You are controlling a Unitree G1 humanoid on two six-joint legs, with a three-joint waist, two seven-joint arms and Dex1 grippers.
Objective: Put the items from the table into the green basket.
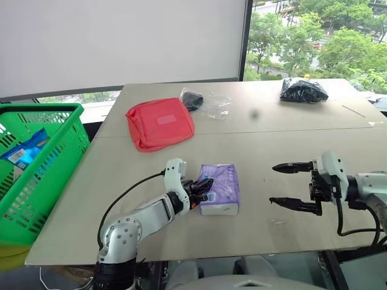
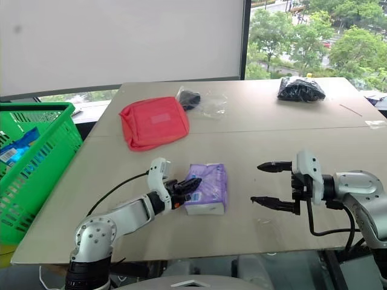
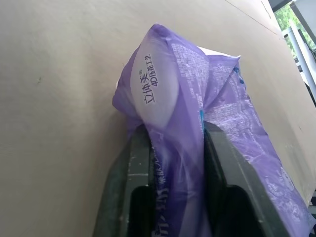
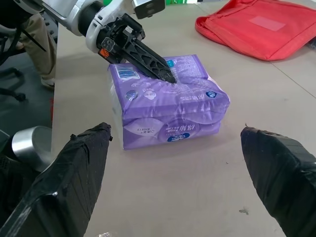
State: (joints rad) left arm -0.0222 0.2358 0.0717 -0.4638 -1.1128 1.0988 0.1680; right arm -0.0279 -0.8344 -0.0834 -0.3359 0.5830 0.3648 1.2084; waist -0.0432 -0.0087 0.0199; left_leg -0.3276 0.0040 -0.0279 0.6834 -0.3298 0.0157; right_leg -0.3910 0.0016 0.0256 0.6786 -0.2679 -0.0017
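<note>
From the head the left end effector (image 1: 204, 186) is clenching the purple pack (image 1: 220, 188) on the table (image 1: 302, 151), its wrist view showing fingers (image 3: 129, 187) pinching wrap, while the right end effector (image 4: 177, 173) is gaping, and the pouch (image 1: 159, 122) and bags are waiting, green basket (image 1: 42, 163) barely filled.

Left gripper (image 1: 204, 187) jaws clamped, right gripper (image 1: 285, 184) jaws spread wide, pointing left

Upper-floor office or lab, bare table (image 1: 302, 199), blind-covered window (image 1: 121, 42), treetops (image 1: 314, 42) outside
</note>
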